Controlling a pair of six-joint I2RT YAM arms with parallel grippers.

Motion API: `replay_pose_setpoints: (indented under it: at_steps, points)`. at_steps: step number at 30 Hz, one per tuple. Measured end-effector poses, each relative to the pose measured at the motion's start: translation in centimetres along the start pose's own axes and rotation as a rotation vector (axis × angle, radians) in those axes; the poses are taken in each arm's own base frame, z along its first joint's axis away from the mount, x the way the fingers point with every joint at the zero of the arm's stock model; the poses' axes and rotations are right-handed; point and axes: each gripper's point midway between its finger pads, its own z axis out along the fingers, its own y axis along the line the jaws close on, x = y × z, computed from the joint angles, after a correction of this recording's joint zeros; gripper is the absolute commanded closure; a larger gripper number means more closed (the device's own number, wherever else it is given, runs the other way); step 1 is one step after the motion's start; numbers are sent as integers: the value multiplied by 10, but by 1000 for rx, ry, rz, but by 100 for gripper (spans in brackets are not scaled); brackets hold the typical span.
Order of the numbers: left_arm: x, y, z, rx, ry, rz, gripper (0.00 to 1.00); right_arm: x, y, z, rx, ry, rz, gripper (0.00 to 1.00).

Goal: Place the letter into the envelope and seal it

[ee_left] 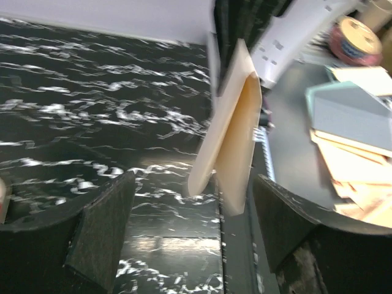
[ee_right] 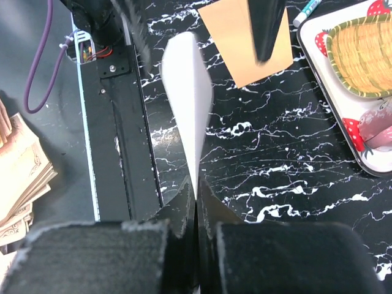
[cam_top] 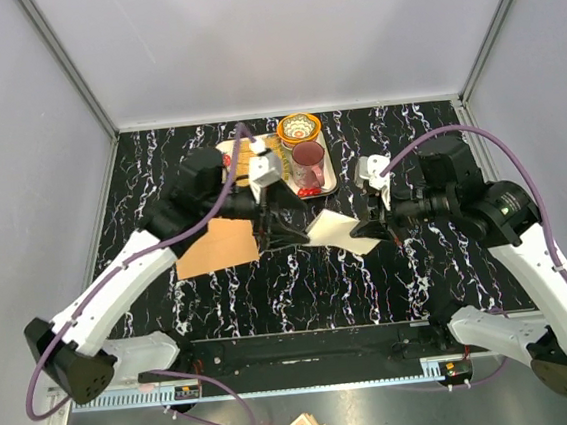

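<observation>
**Clenched right gripper [ee_right: 196, 205] holds letter [ee_right: 190, 104] on edge**

Folded sheet hangs above the marbled table [ee_right: 294, 159], between the spread fingers [ee_left: 101, 226] of the left gripper [ee_left: 193, 223], untouched by them. The envelope [cam_top: 217, 247] lies flat under the left arm [cam_top: 129, 278], near a tray [cam_top: 334, 172].

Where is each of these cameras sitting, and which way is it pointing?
Top external: fixed above and behind, looking down on the table; left arm and right arm show.
Left wrist: on the left arm, looking across the table past the open left gripper at the letter.
Right wrist: on the right arm, looking down past the right gripper, shut on the letter, toward the envelope.
Shared: all three show the letter.
</observation>
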Motion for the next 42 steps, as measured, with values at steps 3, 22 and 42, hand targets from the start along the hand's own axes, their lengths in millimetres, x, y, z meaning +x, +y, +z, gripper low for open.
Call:
replay_pose_setpoints:
  at_steps: [3, 22, 42]
  points:
    - [-5, 11, -26, -120, -35, 39, 2, -2, 0, -1, 8, -15, 6, 91]
    - [-21, -2, 2, 10, -93, 1, 96, -20, 8, 5, -54, -84, -4, 42]
    - [-2, -21, 10, 110, 3, 48, 99, -49, 6, 21, -127, -125, 95, 98]
